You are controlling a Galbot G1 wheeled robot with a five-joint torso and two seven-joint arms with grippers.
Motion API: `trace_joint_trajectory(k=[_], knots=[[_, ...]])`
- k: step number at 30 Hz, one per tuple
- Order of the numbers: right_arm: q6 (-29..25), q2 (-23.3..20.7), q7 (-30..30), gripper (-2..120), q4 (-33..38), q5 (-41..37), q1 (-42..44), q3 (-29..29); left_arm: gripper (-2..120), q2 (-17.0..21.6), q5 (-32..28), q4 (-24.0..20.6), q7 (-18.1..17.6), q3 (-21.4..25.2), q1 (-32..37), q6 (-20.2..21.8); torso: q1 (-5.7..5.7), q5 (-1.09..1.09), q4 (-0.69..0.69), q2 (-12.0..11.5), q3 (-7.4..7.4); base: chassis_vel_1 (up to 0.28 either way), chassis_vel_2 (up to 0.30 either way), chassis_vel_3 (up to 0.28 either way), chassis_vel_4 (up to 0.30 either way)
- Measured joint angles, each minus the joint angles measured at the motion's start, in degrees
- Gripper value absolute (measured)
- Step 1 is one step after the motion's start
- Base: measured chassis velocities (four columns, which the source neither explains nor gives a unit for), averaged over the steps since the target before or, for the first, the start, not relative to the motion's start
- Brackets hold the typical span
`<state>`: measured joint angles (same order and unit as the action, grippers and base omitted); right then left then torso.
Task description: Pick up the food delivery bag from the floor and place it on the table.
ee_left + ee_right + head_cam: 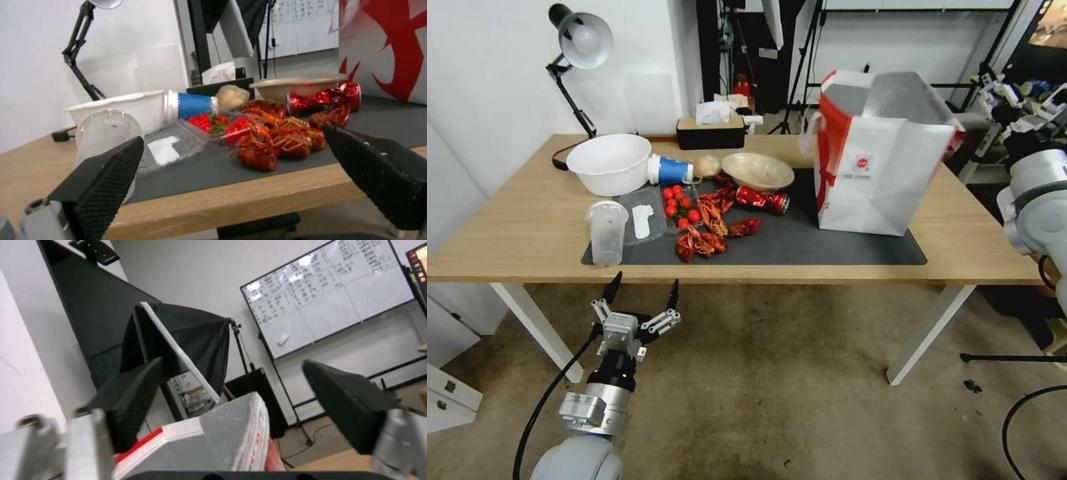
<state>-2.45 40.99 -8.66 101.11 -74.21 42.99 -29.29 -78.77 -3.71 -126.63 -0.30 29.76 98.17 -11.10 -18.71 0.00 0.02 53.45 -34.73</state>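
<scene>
The bag [880,157] stands upright on the right end of the dark mat [827,247] on the table [507,227], its top open. The left gripper [642,288] hangs low, just in front of the table's near edge, fingers spread wide and empty. The right gripper [231,400] is near the bag's top, fingers apart, holding nothing.

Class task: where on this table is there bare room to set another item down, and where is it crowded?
Bare light-wood table lies left of the dark grey mat, and right of the white-and-red food delivery bag. The mat's front strip is free. Crowded: the mat's left half, with red crayfish and white plastic bowl.
</scene>
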Motion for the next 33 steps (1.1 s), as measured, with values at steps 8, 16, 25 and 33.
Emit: trace_joint_trajectory(k=[8, 16, 25, 33], knots=[[0.4, -0.1, 1.3, 100, 2.8, 0.4, 4.4, -2.6, 100, 0.0, -0.8, 0.2, -1.2, -0.3, -0.3, -0.6, 0.0, 0.0, 0.0, 0.0, 0.0, 0.0, 0.0, 0.0, 0.0], [1.0, 0.7, 3.1, 100, 9.0, 1.5, 13.1, -8.5, 100, 0.1, -0.8, 0.3, -1.4, -0.4, -0.5, -0.7, 0.0, 0.0, -0.01, 0.0, 0.01, 0.0, 0.0, 0.0, 0.0], [-0.4, 2.3, 3.2, 100, 14.4, 6.1, 19.7, -12.6, 100, 0.1, -0.7, 0.4, -1.3, -0.8, -0.7, -0.8, 0.0, 0.0, -0.01, 0.0, 0.01, 0.0, 0.0, 0.0, 0.0], [-1.2, 7.7, 3.0, 100, 20.6, 14.5, 26.5, -15.0, 100, 0.2, -0.7, 0.4, -1.4, -0.4, -0.2, -1.5, 0.0, 0.0, 0.0, 0.0, 0.01, 0.0, 0.0, 0.0, 0.0]])
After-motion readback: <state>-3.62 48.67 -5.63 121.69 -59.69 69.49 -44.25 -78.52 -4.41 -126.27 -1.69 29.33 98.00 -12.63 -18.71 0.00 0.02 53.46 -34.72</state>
